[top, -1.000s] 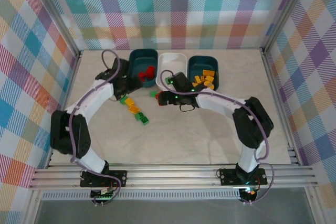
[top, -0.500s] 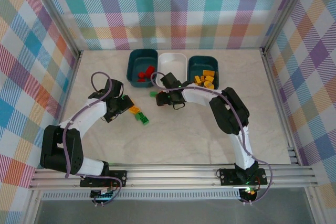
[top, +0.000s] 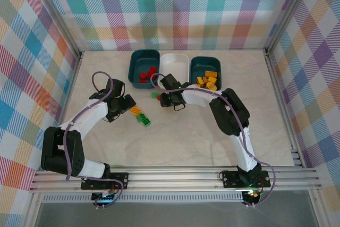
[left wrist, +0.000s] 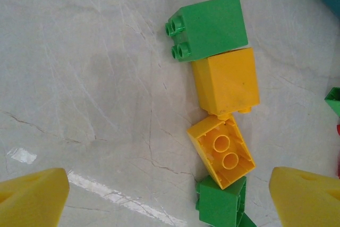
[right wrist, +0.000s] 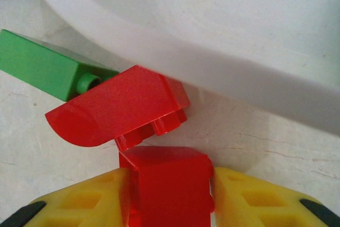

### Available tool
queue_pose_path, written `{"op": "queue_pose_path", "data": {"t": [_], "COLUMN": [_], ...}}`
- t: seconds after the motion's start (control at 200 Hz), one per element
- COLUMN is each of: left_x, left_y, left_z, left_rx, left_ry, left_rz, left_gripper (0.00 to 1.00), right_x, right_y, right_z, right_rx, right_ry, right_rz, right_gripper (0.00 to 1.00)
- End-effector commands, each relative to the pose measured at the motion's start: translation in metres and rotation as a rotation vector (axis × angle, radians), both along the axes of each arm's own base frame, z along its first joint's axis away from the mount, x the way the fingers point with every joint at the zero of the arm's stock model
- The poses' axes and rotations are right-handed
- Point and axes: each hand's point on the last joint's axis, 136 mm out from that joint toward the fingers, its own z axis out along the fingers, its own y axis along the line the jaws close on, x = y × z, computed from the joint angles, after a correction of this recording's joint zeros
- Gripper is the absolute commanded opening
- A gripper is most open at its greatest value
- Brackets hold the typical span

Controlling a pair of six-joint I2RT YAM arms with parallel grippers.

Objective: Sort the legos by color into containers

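right wrist shows right claw (right wrist: 170, 187) clamped on red brick (right wrist: 169, 171), left wrist shows left claw (left wrist: 170, 198) spread apart.

Red bricks (top: 146, 74) in left teal tub (top: 141, 58), yellow-orange bricks (top: 208, 81) in right teal tub (top: 204, 62), white tub (top: 178, 65) between; green/yellow bricks (left wrist: 226, 86) touching in a row on tabletop (top: 212, 131); by white tub's wall, green brick (right wrist: 45, 65) and two red bricks, one red one pinched in right end effector (right wrist: 168, 176).

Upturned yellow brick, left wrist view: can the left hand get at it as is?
Probably yes. The left hand is open with the upturned yellow brick uncovered just ahead of its fingers. Another yellow brick and a green brick press against it, so the fingers may snag those.
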Motion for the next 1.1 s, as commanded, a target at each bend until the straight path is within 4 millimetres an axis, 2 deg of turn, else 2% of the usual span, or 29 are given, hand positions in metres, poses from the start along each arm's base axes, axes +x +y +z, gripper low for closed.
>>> {"op": "queue_pose_path", "data": {"t": [0.0,0.28,0.42,0.625,0.79,0.945,1.095], "left_x": [0.005,0.008,0.006,-0.002,-0.008,-0.016,-0.008], "left_y": [0.001,0.004,0.008,0.007,0.011,0.011,0.008], "left_z": [0.008,0.004,-0.008,-0.030,-0.032,-0.046,-0.047], "left_rx": [0.005,0.006,-0.006,-0.034,-0.018,-0.021,-0.028], "left_ry": [-0.015,-0.004,0.021,0.062,0.064,0.101,0.105], "left_rz": [-0.004,0.007,0.040,0.118,0.125,0.137,0.127], "left_gripper": [0.97,0.97,0.97,0.96,0.96,0.96,0.96], "right_x": [-0.019,-0.025,-0.025,0.002,0.021,0.043,0.063], "right_y": [0.014,0.010,0.011,0.033,0.047,0.068,0.077], "right_z": [0.000,0.029,0.048,0.091,0.107,0.131,0.140], "right_rx": [0.045,0.102,0.126,0.173,0.202,0.297,0.304], "right_ry": [0.024,-0.012,-0.038,-0.140,-0.179,-0.185,-0.192], "right_rz": [0.031,0.013,0.019,0.043,0.050,0.032,0.021], "right_gripper": [0.40,0.38,0.38,0.39,0.39,0.40,0.40]}}
